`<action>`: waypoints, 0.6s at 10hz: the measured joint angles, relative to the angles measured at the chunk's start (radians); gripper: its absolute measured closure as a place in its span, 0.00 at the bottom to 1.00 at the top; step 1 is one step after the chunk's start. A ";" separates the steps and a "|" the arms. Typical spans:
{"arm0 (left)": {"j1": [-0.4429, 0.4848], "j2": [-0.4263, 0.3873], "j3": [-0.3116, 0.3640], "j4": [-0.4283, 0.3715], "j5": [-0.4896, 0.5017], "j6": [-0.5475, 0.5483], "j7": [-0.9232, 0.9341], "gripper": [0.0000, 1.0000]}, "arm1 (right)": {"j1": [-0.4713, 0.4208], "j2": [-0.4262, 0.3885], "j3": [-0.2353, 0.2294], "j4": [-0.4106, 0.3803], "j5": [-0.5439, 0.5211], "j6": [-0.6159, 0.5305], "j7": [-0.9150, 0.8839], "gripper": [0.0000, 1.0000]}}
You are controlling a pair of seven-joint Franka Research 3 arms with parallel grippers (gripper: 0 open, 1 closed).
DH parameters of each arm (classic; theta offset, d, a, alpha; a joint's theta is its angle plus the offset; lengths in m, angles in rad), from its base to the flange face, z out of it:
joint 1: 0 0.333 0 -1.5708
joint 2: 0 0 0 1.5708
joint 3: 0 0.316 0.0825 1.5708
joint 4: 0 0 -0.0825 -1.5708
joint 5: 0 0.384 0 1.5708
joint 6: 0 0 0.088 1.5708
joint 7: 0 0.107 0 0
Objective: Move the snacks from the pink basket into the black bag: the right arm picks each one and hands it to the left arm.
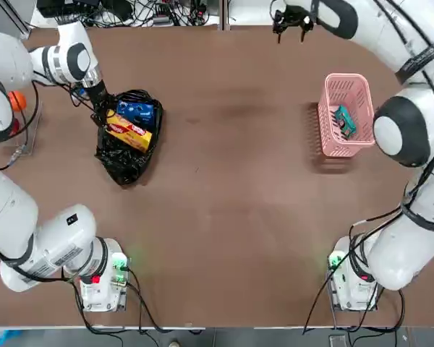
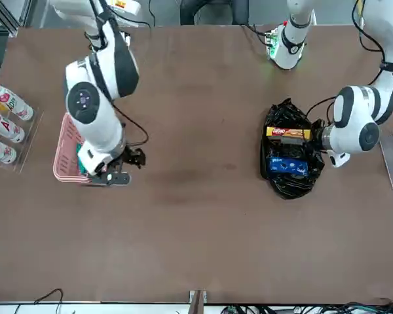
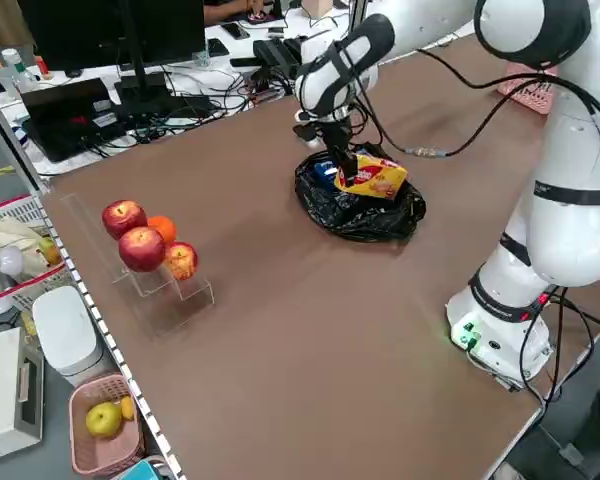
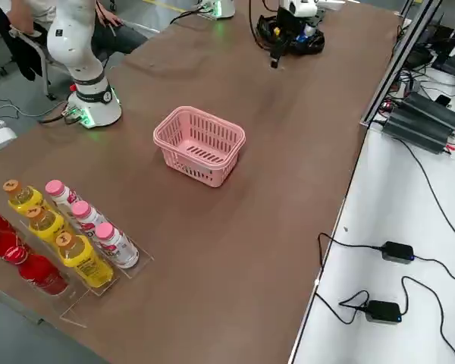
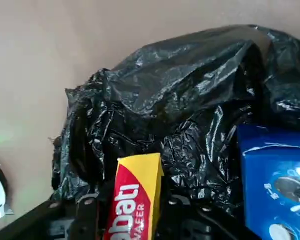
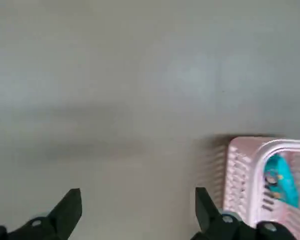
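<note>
The black bag [image 1: 126, 155] lies at the far left of the table with a blue snack [image 1: 136, 112] inside. My left gripper [image 1: 101, 101] hangs at the bag's mouth, shut on a yellow snack [image 1: 128, 130] with red print. In the left wrist view this yellow snack [image 5: 135, 200] sits between the fingers, above the black bag [image 5: 190, 85] and beside the blue snack [image 5: 275, 175]. The pink basket [image 1: 345, 94] stands at the right and holds a teal snack [image 1: 343, 121]. My right gripper [image 1: 290, 29] hovers open and empty beyond the basket, towards the table's far edge.
White bottles [image 2: 3, 124] lie in a clear rack past the basket's outer side. Apples and an orange [image 3: 140, 240] stand on a clear rack beyond the bag. Cables and electronics [image 1: 152, 11] crowd the far edge. Brown tabletop [image 1: 231, 181] separates bag and basket.
</note>
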 joint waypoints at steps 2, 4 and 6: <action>0.000 -0.001 -0.004 0.000 0.000 0.013 0.000 0.65 | -0.053 -0.083 -0.001 -0.185 -0.009 0.161 -0.108 0.00; 0.000 -0.002 -0.005 0.001 0.000 0.018 0.000 0.63 | -0.089 -0.159 -0.001 -0.369 -0.019 0.299 -0.181 0.00; -0.007 -0.002 -0.006 0.008 0.000 0.022 0.000 0.53 | -0.129 -0.214 -0.001 -0.496 -0.021 0.399 -0.255 0.00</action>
